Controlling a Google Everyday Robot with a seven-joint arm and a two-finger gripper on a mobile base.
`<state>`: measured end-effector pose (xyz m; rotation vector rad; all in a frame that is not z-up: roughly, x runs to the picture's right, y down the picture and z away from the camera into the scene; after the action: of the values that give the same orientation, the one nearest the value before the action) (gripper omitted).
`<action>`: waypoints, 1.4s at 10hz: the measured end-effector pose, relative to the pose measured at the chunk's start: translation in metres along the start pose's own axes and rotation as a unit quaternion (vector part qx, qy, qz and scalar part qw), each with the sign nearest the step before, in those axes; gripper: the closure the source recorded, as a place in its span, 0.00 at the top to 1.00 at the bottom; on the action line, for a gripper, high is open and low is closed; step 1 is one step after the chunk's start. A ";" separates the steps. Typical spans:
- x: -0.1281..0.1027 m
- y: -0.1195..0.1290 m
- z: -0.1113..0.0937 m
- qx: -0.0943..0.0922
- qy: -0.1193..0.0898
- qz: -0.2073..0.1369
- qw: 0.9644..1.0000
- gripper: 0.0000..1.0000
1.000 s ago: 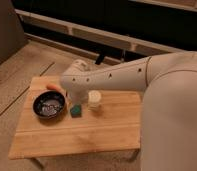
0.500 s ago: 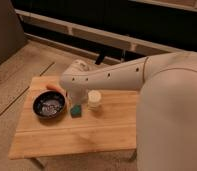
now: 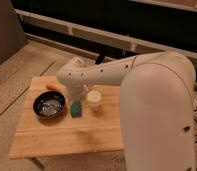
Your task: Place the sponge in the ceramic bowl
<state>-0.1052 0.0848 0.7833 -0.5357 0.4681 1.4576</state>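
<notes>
End effector (image 3: 75, 95): I see it pointing down from the bent wrist, right over the sponge and between the bowl and the cup. I cannot tell whether it is spread or pressed together, nor whether it touches the sponge.
Sponge (image 3: 76, 108): a small teal-green block, lying flat on the worktop just beside the bowl's right rim, outside the bowl.
Ceramic bowl (image 3: 49, 105): dark, round and shallow with a glossy, pale-speckled inside; it sits on the left part of the worktop. I can make out nothing inside it.
White cup (image 3: 94, 99): upright, near the sponge on its right.
Orange carrot-like piece (image 3: 54, 87): it lies behind the bowl, close to the far edge.
Arm (image 3: 109, 72): white and thick, it reaches in from the right across the worktop's far side.
Worktop (image 3: 67, 136): pale wooden slats; I see its near half bare.
</notes>
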 end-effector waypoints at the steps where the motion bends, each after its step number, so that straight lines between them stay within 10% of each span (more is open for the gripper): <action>1: -0.007 0.003 0.005 -0.008 0.006 0.000 1.000 0.65; 14: -0.045 0.018 0.083 -0.024 0.085 -0.052 0.995 0.65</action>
<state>-0.1281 0.0995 0.8759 -0.7162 0.5333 1.3321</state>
